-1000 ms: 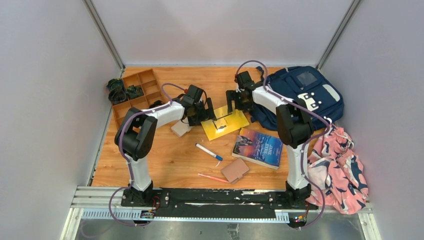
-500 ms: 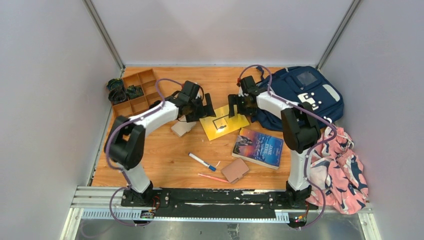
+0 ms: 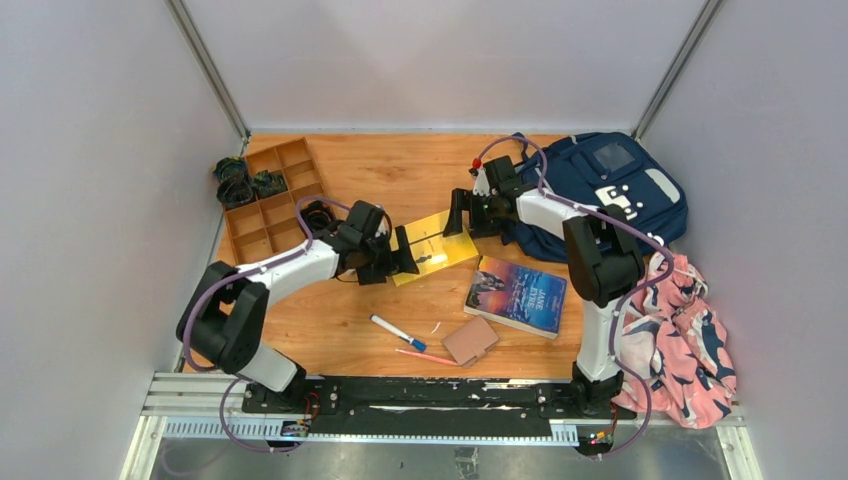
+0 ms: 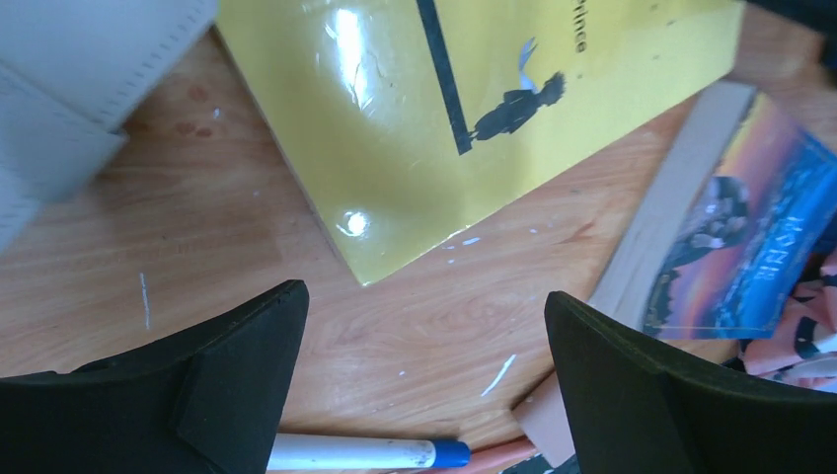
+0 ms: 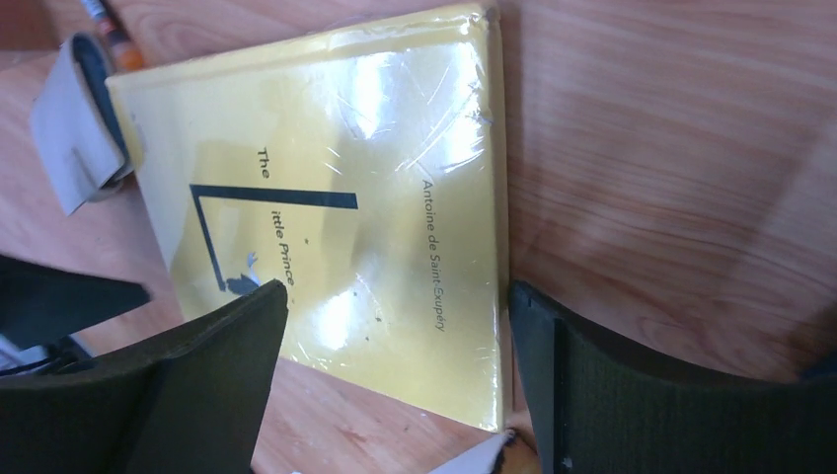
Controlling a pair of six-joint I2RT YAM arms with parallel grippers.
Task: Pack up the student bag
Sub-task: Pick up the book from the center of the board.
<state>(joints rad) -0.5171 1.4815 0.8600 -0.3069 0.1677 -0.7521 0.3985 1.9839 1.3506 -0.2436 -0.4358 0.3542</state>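
1. Nearest the arm bases, at 6 o'clock on the table (image 3: 330,320), a pink pencil (image 3: 424,355) is lying just beside a small brown pouch (image 3: 470,340). A pink-and-navy cloth (image 3: 680,340) is bunching over the table's edge at 4 o'clock.
2. Just beyond, a white marker (image 3: 397,331) with a blue cap is lying at the pouch's 10 o'clock. A blue book (image 3: 516,295) is lying flat at its 1 o'clock.
3. The left claw (image 3: 404,258) is sitting at the 8 o'clock corner of a yellow book (image 3: 445,250). Its fingers are spreading wide and pinching nothing, and whether they touch the cover cannot be told.
4. The right claw (image 3: 457,212) is hanging at the yellow book's 1 o'clock edge, also spread wide and gripping nothing.
5. Farthest back, the student bag (image 3: 610,185) is lying in the 2 o'clock corner, just behind the right arm. A wooden tray (image 3: 272,195) is sitting at 10 o'clock, with a dark tangle (image 3: 232,180) against its far-left side.
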